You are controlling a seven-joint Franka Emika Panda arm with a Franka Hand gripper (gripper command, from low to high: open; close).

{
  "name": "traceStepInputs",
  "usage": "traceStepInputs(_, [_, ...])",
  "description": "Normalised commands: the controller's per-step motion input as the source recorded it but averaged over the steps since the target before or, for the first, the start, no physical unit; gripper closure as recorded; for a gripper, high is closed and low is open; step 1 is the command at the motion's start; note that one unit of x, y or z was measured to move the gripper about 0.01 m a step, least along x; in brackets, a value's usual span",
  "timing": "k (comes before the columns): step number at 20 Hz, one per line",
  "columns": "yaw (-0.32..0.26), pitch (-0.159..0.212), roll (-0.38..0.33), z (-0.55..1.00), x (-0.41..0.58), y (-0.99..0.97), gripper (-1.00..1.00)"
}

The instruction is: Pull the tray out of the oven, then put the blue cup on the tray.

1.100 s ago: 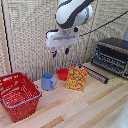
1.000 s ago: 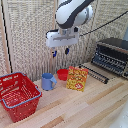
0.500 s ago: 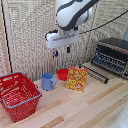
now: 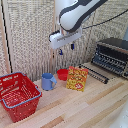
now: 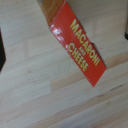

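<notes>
The black and silver oven stands at the exterior view's right. The tray, a rack of thin metal bars, sticks out from its front, low over the table. The blue cup stands upright on the wooden table left of centre, handle to its side. My gripper hangs high above the cup and the red bowl, its two dark fingers apart and holding nothing. The wrist view shows no cup or tray.
A red bowl sits just behind the cup. A red macaroni and cheese box stands between cup and tray. A red wire basket is at the exterior view's left. A slatted wall runs behind.
The arm's upper links have shifted slightly. The gripper stays high above the table, and nothing on the table has moved.
</notes>
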Motion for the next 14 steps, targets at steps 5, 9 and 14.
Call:
traceStepInputs(5, [0.085,-0.007,-0.34,0.0,0.0,-0.35,-1.0])
traceStepInputs(9, [0.114,-0.001,-0.37,-0.08,0.0,-0.27,-1.0])
traceStepInputs(14, [0.119,0.0,-0.375,-0.12,0.0,-0.21,-1.0])
